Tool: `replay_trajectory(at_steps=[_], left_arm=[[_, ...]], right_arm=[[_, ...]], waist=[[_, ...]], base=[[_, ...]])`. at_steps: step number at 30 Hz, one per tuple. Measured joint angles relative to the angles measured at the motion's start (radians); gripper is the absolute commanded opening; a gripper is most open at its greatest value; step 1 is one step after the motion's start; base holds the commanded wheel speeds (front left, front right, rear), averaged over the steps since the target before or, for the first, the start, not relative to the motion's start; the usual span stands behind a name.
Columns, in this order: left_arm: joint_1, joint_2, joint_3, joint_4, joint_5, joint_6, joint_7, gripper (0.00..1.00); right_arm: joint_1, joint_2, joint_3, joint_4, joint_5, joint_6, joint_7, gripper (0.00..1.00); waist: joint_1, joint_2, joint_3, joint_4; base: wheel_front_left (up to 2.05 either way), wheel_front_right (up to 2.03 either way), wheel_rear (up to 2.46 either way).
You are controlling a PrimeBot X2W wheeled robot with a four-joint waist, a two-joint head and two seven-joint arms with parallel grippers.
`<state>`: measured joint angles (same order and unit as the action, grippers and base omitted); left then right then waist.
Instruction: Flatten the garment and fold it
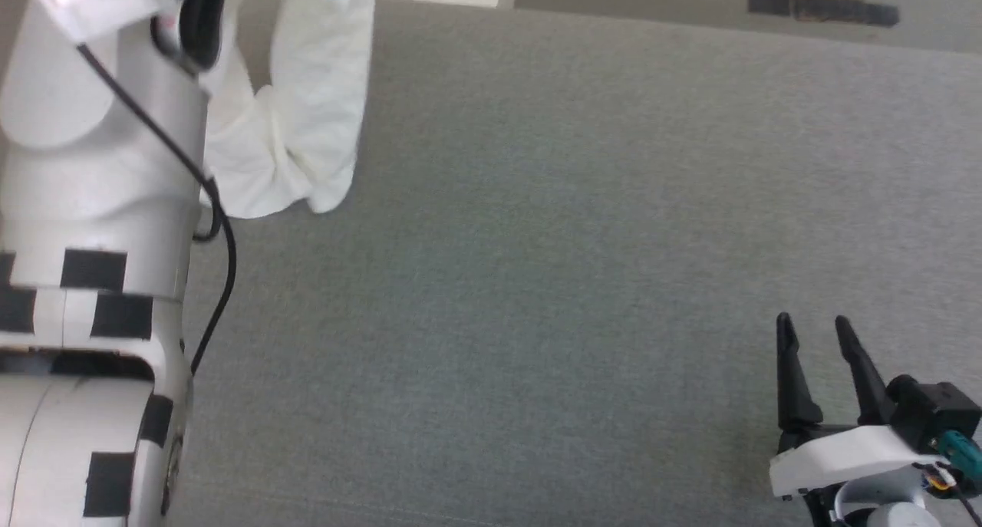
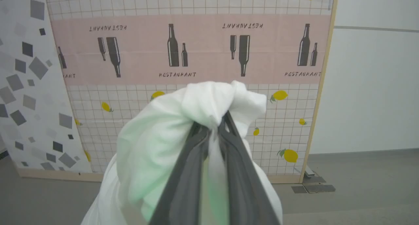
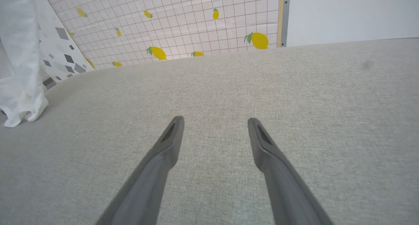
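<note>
Two dark fingers of the left gripper (image 2: 214, 121) are pinched together on a bunched fold of the garment (image 2: 157, 143), which bulges above and to either side of the tips in the left wrist view. The white shirt hangs from that grip as a loose, crumpled column. Its long axis runs top to bottom, from 12 o'clock down towards 6 o'clock in the head view, where it sits at about 10 o'clock. Its lower end lies in soft folds on the grey fabric surface (image 1: 575, 243), near that surface's far edge. No neck, sleeve or patch can be told apart in the bundle.

The left forearm (image 1: 92, 205), white with black squares, stands in front of the shirt's 9 o'clock side and hides that edge. A black cable (image 1: 222, 281) loops down beside it.

The right gripper (image 1: 813, 324) rests at 4 o'clock in the head view, jaws spread wide and holding nothing, fingers pointing to 12 o'clock, well apart from the shirt. In its wrist view the shirt (image 3: 19, 54) hangs at 9 o'clock.

Beyond the surface stand a lemon-print grid panel (image 2: 196, 100) with a pink bottle band, a panel of grey squares (image 2: 26, 87) at 9 o'clock, and a white wall (image 2: 376, 87) at 3 o'clock.
</note>
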<state>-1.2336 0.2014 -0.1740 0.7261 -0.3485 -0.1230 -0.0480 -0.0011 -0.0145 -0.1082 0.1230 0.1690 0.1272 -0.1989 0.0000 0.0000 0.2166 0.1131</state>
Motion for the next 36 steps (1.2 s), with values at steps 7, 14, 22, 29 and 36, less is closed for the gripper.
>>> replay_trajectory(at_steps=[7,14,22,29,36], left_arm=[[-0.124,-0.037,-0.117,-0.119,-0.108,-0.001,0.034,0.00],[-0.116,-0.058,-0.205,-0.164,-0.221,-0.001,0.104,0.00],[0.168,-0.100,-0.365,-0.173,-0.295,-0.001,0.148,0.00],[0.480,-0.136,-0.563,-0.056,-0.300,-0.001,0.213,0.00],[0.642,-0.143,-0.705,0.057,-0.353,-0.001,0.386,0.00]], right_arm=[[0.000,0.000,0.015,0.055,0.026,0.000,-0.031,1.00],[0.000,0.000,-0.006,0.078,0.026,0.000,-0.043,1.00],[0.002,-0.001,-0.021,0.077,0.024,0.000,-0.048,1.00],[0.001,0.000,-0.013,0.077,0.024,0.000,-0.048,1.00],[0.001,-0.001,-0.011,0.080,0.024,0.000,-0.048,1.00]], waist=[[0.0000,0.0001,-0.063,-0.091],[0.0000,0.0001,-0.100,-0.185],[0.0000,0.0000,-0.127,-0.237],[0.0000,0.0000,-0.129,-0.252],[0.0000,0.0000,-0.132,-0.263]], base=[[0.00,0.00,0.00],[0.00,0.00,0.00],[0.00,0.00,0.00],[0.00,0.00,0.00],[0.00,0.00,0.00]])
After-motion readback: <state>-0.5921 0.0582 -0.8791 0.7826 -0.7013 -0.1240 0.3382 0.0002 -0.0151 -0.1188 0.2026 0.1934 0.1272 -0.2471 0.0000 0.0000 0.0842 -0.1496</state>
